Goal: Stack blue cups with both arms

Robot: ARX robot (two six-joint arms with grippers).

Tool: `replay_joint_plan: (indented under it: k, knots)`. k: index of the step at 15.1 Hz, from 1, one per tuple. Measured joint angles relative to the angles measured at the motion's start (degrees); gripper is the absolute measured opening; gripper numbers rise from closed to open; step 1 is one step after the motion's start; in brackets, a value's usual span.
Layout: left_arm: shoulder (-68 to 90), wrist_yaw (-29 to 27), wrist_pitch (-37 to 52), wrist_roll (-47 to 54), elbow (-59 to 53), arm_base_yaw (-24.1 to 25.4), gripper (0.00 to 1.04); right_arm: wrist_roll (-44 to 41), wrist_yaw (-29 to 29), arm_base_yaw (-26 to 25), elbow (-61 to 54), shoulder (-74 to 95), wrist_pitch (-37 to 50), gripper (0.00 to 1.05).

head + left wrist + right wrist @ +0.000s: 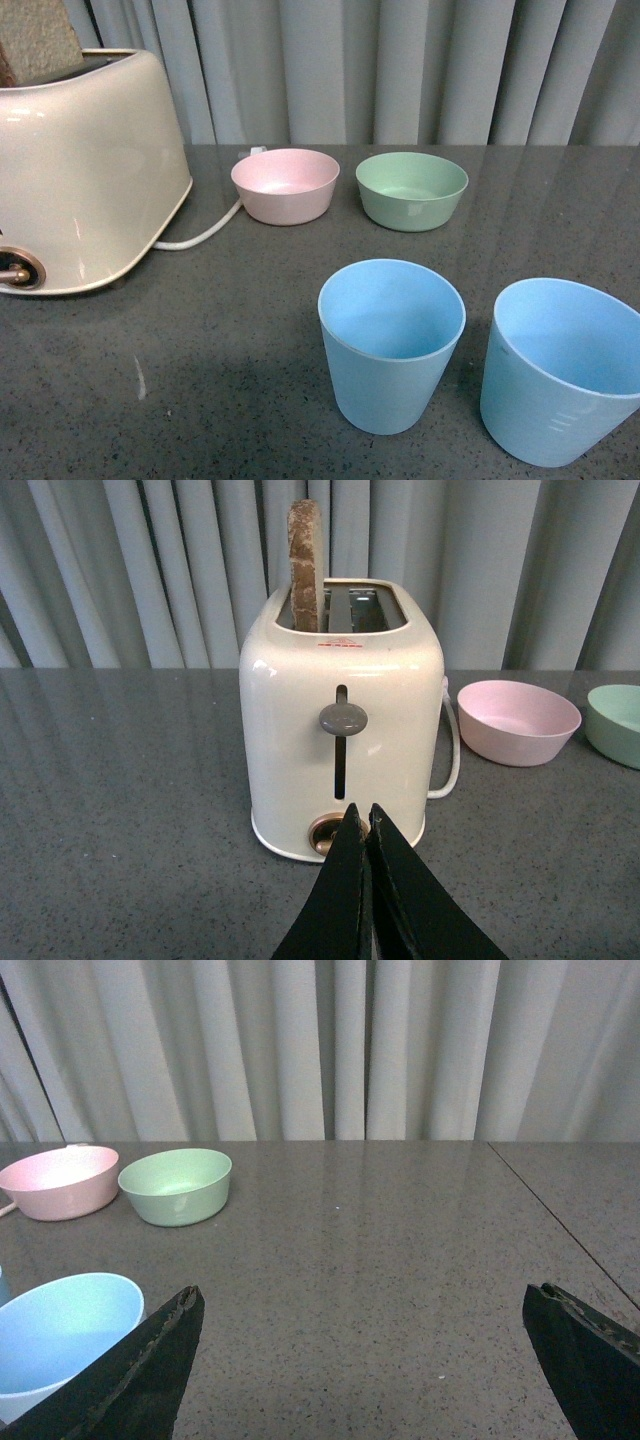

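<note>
Two light blue cups stand upright and apart near the table's front in the front view: one (391, 341) at centre, the other (560, 368) at the right edge. Neither arm shows in that view. The right wrist view catches one blue cup (62, 1335) beside one finger of my right gripper (365, 1295), which is open wide over bare tabletop. My left gripper (362, 815) is shut with nothing in it, its tips pointing at the base of a cream toaster (340, 720); no cup shows in that view.
The cream toaster (80, 170) with a slice of bread fills the left of the table, its white cord (200, 236) trailing toward a pink bowl (285, 184). A green bowl (411, 189) sits beside it. Grey curtains hang behind the table.
</note>
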Motion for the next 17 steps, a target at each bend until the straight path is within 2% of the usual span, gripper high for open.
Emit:
replay_joint_plan:
  k: [6, 15, 16, 17]
  knots:
    - [-10.27, -0.02, -5.38, 0.0, -4.26, 0.0, 0.01, 0.0, 0.0, 0.0, 0.0, 0.0, -0.02, 0.98]
    - [-20.41, -0.02, -15.06, 0.0, -4.24, 0.0, 0.01, 0.0, 0.0, 0.0, 0.0, 0.0, 0.0, 0.98]
    - [-25.46, 0.0, -22.99, 0.0, -4.22, 0.0, 0.01, 0.02, 0.02, 0.0, 0.0, 0.0, 0.0, 0.98]
    - [-29.51, -0.09, -25.35, -0.02, -4.22, 0.0, 0.01, 0.02, 0.02, 0.0, 0.0, 0.0, -0.02, 0.98]
